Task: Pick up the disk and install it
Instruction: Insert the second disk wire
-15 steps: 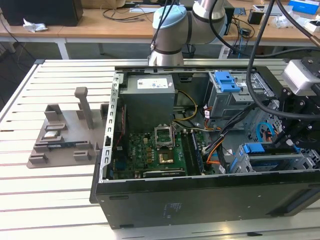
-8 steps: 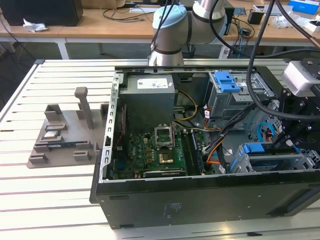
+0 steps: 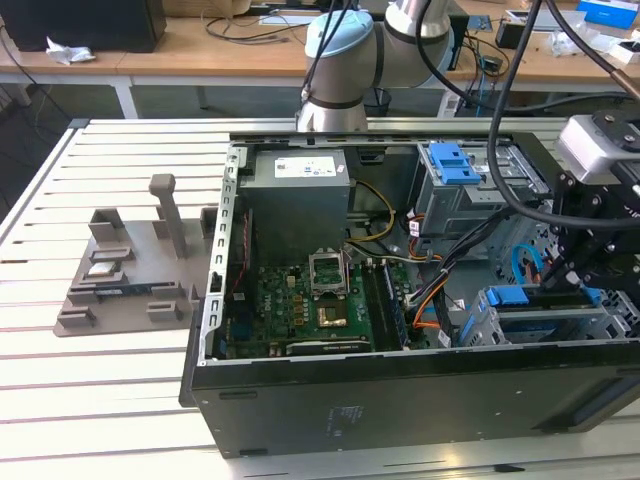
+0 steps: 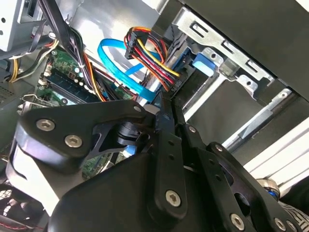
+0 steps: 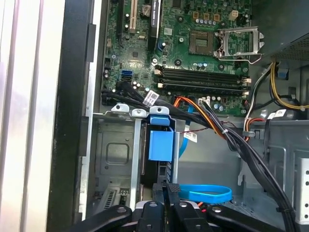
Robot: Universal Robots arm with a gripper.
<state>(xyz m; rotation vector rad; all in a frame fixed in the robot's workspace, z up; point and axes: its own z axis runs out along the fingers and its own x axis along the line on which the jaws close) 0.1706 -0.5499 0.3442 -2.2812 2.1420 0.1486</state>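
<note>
So, the gripper [image 3: 562,278] is seen hanging over the drive cage [image 3: 600,325] in the corner of the open computer case [image 3: 400,400] that sits nearest the exterior view's right. The two fingers are nearly closed, and something thin is most likely clamped between them. The tips are parked right over the middle of the disk [image 5: 159,145], though whether that's what they're gripping can't be made out.

The disk [image 3: 545,300] is found standing on edge in a slot of the metal cage, with its blue plastic rail bits poking out at the near end. How far in it's seated can't be told. A looped blue cable [image 5: 208,193] is seen just beside the fingertips in the first wrist view, and a bundle of red, yellow and black wires [image 4: 149,53] is plugged in close by in the second wrist view.

Further along inside the case, the motherboard [image 3: 300,310] is laid out flat, with the grey power-supply box [image 3: 298,195] behind it. A grey holder [image 3: 130,270] with a few small parts on it is left out on the slatted table [image 3: 100,400], right beside the case, toward the exterior view's left.
</note>
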